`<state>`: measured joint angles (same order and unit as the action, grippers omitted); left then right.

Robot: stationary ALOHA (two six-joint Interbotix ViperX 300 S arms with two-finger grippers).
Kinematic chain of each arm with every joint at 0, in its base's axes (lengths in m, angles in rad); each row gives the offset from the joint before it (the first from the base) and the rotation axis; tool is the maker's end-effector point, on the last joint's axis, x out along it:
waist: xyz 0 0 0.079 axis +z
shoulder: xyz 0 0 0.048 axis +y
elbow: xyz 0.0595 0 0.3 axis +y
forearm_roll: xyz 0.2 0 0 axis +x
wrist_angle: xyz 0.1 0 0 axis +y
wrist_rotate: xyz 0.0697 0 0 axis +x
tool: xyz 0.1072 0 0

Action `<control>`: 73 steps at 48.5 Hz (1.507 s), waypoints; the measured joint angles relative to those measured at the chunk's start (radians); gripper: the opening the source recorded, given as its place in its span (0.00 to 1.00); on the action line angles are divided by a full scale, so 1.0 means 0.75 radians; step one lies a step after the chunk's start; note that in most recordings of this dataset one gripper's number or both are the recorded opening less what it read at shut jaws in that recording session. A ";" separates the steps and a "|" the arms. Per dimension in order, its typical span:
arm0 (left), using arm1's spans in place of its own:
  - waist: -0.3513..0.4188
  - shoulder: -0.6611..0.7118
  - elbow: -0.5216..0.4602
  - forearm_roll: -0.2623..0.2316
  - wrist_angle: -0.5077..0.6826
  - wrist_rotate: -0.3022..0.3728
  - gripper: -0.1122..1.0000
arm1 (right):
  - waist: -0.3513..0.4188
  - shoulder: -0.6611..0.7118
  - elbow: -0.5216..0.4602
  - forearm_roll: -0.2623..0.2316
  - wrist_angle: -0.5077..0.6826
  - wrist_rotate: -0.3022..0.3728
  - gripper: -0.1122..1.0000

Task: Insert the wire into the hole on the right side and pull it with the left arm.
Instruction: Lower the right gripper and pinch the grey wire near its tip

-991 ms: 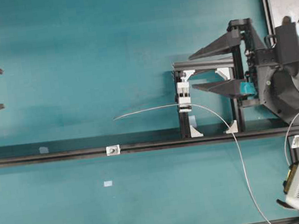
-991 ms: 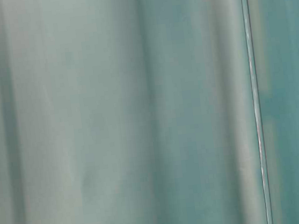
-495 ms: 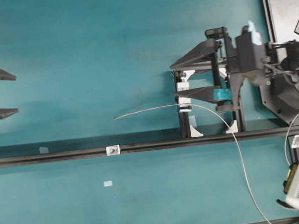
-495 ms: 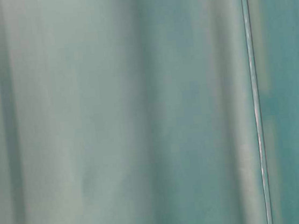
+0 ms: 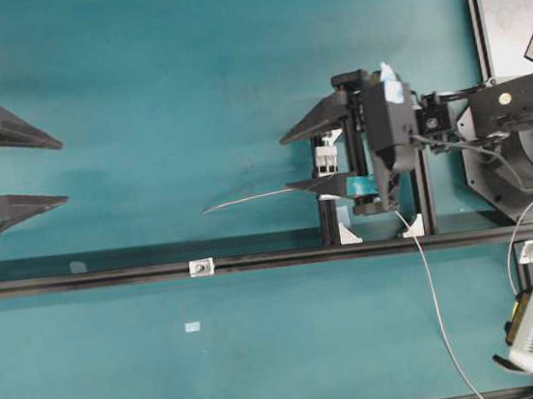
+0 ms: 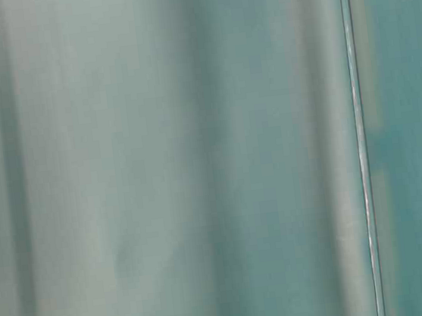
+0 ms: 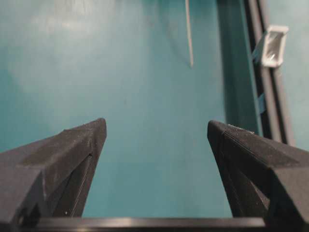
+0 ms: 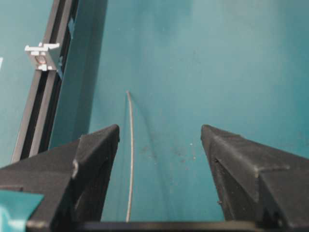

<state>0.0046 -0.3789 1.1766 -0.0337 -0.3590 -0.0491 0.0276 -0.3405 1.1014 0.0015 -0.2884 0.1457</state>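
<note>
The wire (image 5: pixel 247 200) is already through the block (image 5: pixel 326 160); its free end lies ahead of the gaping, empty left hand (image 5: pixel 57 171). The right hand (image 5: pixel 291 162), also spread, straddles the block.

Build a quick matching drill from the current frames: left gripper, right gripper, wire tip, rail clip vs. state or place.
Column 1:
1. left gripper
2. right gripper
3. wire tip
4. white clip

Column 2:
A. on the black rail
B. open, at the overhead view's left edge
C. free on the teal table, ungripped
D. open, over the small block

Pairs: 1-B, 2-D, 3-C, 4-A
</note>
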 measured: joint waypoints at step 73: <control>0.002 0.245 -0.104 0.000 -0.002 0.000 0.85 | 0.014 0.544 -0.290 0.000 0.070 -0.002 0.78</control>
<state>0.0061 -0.1948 1.0983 -0.0337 -0.3605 -0.0491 0.0383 0.0675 0.8836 0.0015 -0.2362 0.1442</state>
